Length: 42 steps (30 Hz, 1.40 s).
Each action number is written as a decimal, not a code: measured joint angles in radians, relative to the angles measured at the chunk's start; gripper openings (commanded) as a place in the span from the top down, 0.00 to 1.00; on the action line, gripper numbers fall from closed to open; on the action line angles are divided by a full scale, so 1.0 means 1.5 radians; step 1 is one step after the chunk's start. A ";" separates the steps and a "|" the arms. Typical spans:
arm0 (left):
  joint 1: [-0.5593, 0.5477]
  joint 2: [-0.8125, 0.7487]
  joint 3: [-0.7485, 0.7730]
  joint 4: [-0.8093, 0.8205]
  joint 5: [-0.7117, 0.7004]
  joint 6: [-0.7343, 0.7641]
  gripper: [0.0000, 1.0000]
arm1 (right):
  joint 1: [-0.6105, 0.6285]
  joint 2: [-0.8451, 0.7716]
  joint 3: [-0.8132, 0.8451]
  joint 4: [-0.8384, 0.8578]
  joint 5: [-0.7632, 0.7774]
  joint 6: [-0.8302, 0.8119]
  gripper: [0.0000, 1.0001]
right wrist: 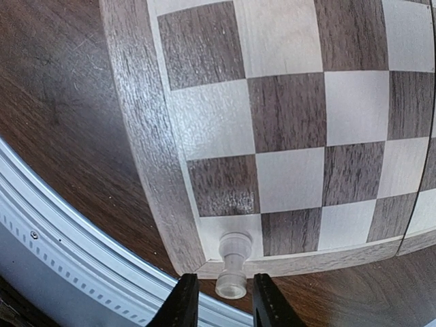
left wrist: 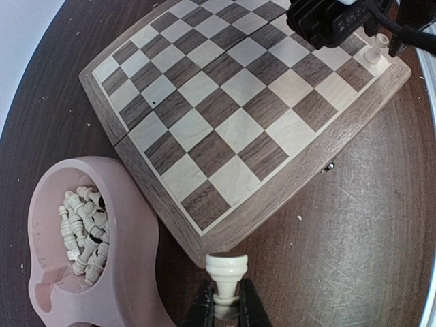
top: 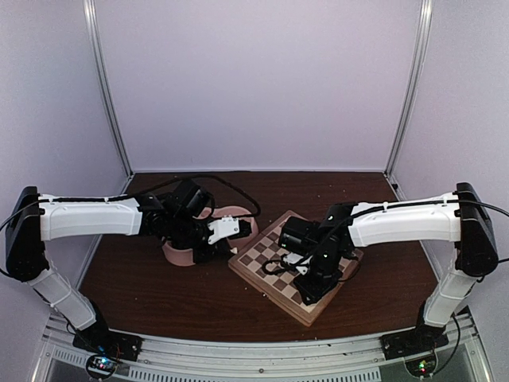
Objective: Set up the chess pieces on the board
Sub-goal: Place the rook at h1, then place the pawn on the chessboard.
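The wooden checkered board (top: pixel 262 259) lies at the table's middle right. My left gripper (top: pixel 238 231) hovers by the board's left corner, shut on a cream-white chess piece (left wrist: pixel 226 272) held by its stem just off the board's corner (left wrist: pixel 204 238). My right gripper (right wrist: pixel 225 294) is open over the board's near corner, with its fingers either side of a cream-white piece (right wrist: pixel 233 266) that stands on the corner light square. That piece also shows in the left wrist view (left wrist: pixel 376 51), beside the right gripper (left wrist: pixel 327 20). The other squares in view carry no pieces.
A pink double-bowl dish (left wrist: pixel 129 225) sits just left of the board, with several cream-white pieces (left wrist: pixel 85 231) heaped in one bowl. It also shows under the left arm in the top view (top: pixel 179 255). A metal rail (right wrist: pixel 82 225) runs along the table's near edge.
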 measured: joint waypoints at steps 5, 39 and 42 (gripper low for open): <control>0.000 0.000 0.000 0.000 0.001 -0.001 1.00 | 0.000 0.000 -0.001 0.001 0.000 0.000 0.75; -0.038 0.110 0.155 -0.156 -0.069 0.017 1.00 | -0.003 -0.261 -0.073 0.101 0.168 0.027 0.46; -0.056 0.148 0.205 -0.207 -0.117 0.042 1.00 | -0.010 -0.334 -0.117 0.123 0.221 0.045 0.46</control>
